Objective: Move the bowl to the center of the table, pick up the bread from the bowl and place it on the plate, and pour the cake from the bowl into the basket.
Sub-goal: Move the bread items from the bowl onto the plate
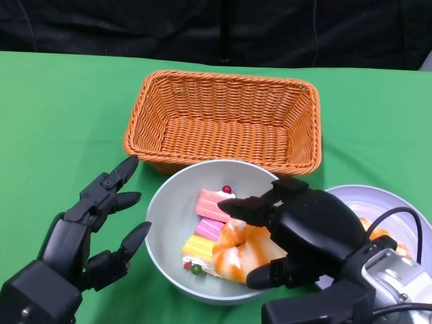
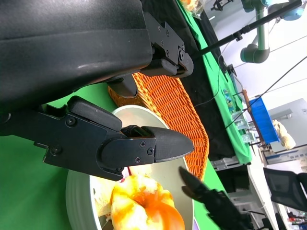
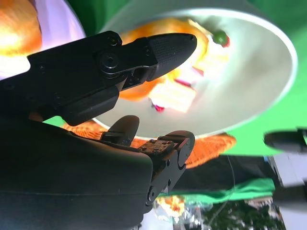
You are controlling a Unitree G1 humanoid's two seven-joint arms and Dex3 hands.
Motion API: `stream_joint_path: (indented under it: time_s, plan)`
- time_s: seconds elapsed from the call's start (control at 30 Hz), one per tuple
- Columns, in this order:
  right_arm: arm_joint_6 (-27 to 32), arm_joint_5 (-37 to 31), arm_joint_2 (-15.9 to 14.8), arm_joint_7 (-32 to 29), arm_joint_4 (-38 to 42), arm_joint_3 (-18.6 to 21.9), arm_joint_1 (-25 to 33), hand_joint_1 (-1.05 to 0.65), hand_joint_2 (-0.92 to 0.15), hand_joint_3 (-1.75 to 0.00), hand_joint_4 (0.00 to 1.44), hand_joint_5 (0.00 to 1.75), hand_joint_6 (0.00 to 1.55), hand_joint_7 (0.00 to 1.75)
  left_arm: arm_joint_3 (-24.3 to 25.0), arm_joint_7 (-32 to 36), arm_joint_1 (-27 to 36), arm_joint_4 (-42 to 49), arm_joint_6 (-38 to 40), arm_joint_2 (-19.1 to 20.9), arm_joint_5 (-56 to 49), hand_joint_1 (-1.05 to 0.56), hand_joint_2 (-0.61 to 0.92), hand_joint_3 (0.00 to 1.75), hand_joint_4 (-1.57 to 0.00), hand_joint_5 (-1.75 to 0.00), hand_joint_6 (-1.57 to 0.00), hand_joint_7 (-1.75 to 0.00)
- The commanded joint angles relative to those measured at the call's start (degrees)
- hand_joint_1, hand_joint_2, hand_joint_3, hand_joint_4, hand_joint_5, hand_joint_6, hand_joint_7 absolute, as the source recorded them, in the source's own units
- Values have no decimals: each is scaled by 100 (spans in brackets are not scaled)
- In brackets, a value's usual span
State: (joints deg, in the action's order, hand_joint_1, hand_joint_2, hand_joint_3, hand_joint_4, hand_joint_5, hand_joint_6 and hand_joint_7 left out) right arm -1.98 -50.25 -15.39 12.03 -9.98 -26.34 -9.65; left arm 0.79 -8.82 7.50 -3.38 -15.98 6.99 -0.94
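A grey bowl (image 1: 162, 256) stands just in front of the orange wicker basket (image 1: 223, 76). It holds pink and yellow cake slices (image 1: 210, 206) and a glazed orange bread (image 1: 236, 253). My right hand (image 1: 304, 229) hangs over the bowl's right side. Its fingers are spread on either side of the bread and nothing is gripped. In the right wrist view the bread (image 3: 139, 91) and cake (image 3: 175, 96) lie beyond the parted fingers (image 3: 163, 48). My left hand (image 1: 88, 229) is beside the bowl's left rim, fingers apart and holding nothing. In the left wrist view the bread (image 2: 144, 211) sits in the bowl (image 2: 79, 201).
A pale plate (image 1: 364, 199) lies to the right of the bowl, partly under my right forearm, with an orange item (image 3: 17, 28) on it. The basket (image 2: 177, 105) is empty. Green cloth covers the table, with a dark backdrop behind it.
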Motion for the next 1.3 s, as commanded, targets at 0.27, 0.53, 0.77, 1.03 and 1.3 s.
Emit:
stream_joint_path:
  time_s: [0.27,0.53,0.77,1.03,1.3]
  plan:
    - [-19,-419,-120,-161,749,-276,-271,-77,-92,-18,24,71,43,10,38,102,-11,6,-113,14,-117,-67,92,51,-4,-98,-28,-6]
    - [-231,-250,-7,-731,1190,-287,-368,-34,-90,-6,58,139,84,16,36,85,10,-54,-81,-9,-54,-67,92,50,-3,-98,-28,-6]
    - [-1095,96,23,-2013,1499,-149,-336,-21,-51,-107,99,174,79,153,37,100,4,-35,-121,-7,-96,-67,92,50,-4,-98,-28,-6]
    - [-1693,300,179,-2956,1226,62,-229,-24,-42,-129,100,175,74,175,50,53,-11,22,-153,12,-37,-66,92,51,-3,-98,-28,-6]
    - [-1984,452,248,-3228,1083,225,-172,-24,-40,-133,102,175,77,175,48,84,-16,17,-141,19,-96,-66,92,51,-4,-98,-28,-6]
